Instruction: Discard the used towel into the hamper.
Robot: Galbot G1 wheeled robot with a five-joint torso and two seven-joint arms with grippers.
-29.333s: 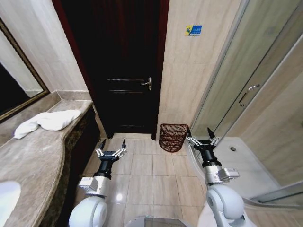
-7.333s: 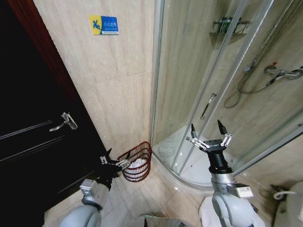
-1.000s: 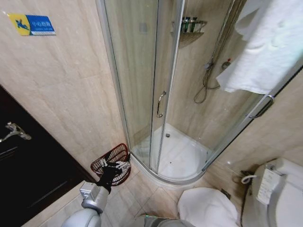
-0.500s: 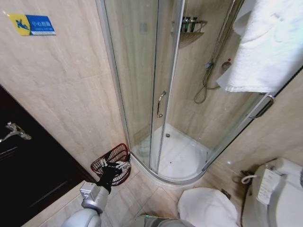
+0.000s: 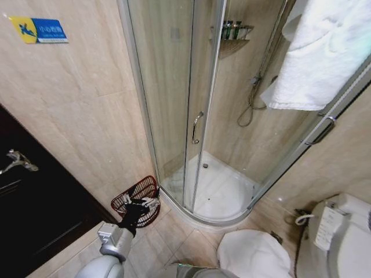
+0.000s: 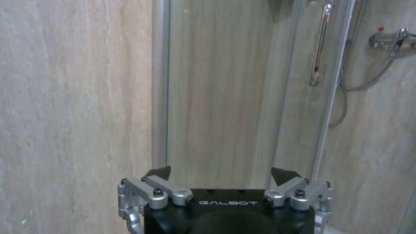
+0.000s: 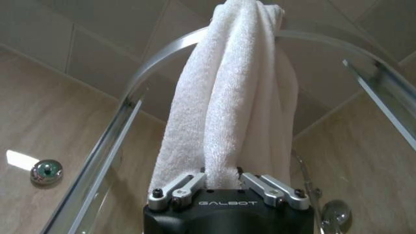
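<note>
The used towel (image 5: 324,52) is white and hangs over the curved top rail of the shower enclosure, at the upper right of the head view. In the right wrist view my right gripper (image 7: 221,176) is shut on the lower end of the towel (image 7: 227,97), which runs up over the rail. The hamper (image 5: 130,197), a small red-brown open-bar basket, stands on the floor against the wall beside the shower. My left gripper (image 5: 145,204) hovers well above the hamper. In its wrist view the left gripper (image 6: 221,174) is open and holds nothing.
The glass shower door with its handle (image 5: 197,127) and the white shower tray (image 5: 223,185) fill the middle. A dark door (image 5: 23,202) is at the left. A toilet (image 5: 342,237) stands at the lower right. Tiled floor lies between the hamper and the toilet.
The hanging towel has shifted a little to the left and bunched upward along the rail. The left arm and the hamper have stayed where they were.
</note>
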